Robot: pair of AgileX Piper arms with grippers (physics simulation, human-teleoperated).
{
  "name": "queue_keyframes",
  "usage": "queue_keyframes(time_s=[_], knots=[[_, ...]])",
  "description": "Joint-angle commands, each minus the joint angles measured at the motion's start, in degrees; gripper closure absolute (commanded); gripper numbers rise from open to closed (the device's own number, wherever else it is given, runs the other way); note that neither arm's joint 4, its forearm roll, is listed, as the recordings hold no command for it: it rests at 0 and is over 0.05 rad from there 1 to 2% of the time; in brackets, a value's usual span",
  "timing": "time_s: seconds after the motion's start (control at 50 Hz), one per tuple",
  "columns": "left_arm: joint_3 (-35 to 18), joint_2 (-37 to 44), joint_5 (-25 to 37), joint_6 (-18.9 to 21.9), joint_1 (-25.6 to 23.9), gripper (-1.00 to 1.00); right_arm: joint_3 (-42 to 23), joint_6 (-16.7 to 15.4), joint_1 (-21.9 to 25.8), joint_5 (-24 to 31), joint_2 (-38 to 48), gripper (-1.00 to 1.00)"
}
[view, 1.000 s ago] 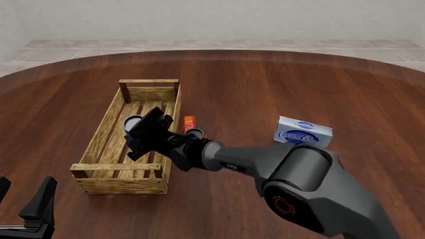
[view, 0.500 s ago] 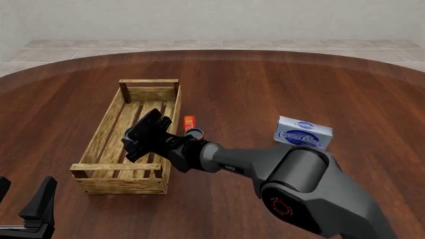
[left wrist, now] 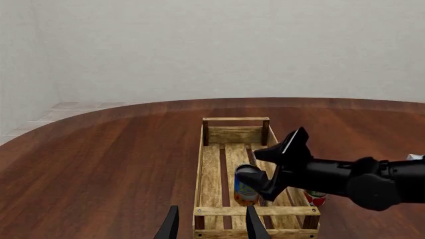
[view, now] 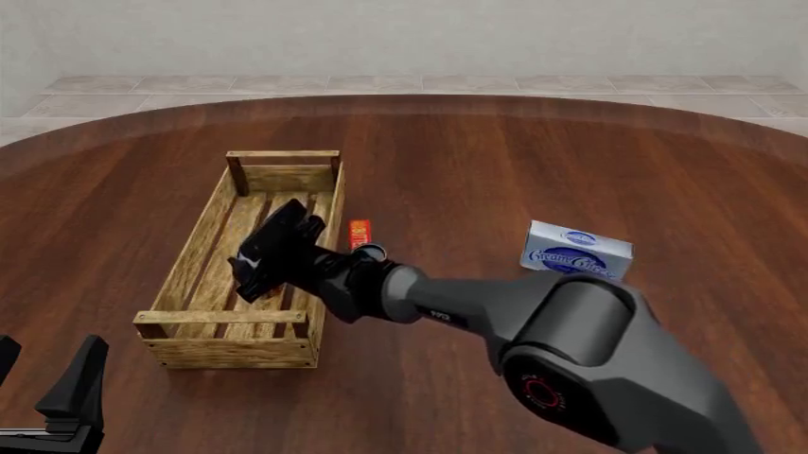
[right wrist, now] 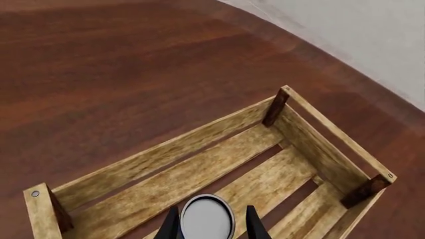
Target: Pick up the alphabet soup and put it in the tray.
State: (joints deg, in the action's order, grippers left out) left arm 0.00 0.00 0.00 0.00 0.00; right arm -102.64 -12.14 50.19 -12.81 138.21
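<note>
Brown table (view: pixel 531 170), alphabet soup (left wrist: pixel 246 185) upright inside tray (view: pixel 202 248)

Soup can (left wrist: pixel 245 185) upright in crate (view: pixel 192 255); small can (view: pixel 360 234) just right, box (view: pixel 576 251) far right.

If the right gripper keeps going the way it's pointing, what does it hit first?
Most likely the alphabet soup between the right gripper fingers, already low inside the tray; past the can, the tray's slatted floor. Depth is uncertain.
</note>
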Motion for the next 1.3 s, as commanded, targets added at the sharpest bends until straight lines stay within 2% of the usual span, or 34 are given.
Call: queue_keyframes(time_s=[0.02,1.3], knots=[[0.00,0.00,0.00,0.00,0.00,-1.00,0.91,-0.07,0.16,0.16,-1.59,-1.00],[0.00,0.00,0.00,0.00,0.00,-1.00,9.90,-0.14,2.41,-1.10,-12.56,-1.00]])
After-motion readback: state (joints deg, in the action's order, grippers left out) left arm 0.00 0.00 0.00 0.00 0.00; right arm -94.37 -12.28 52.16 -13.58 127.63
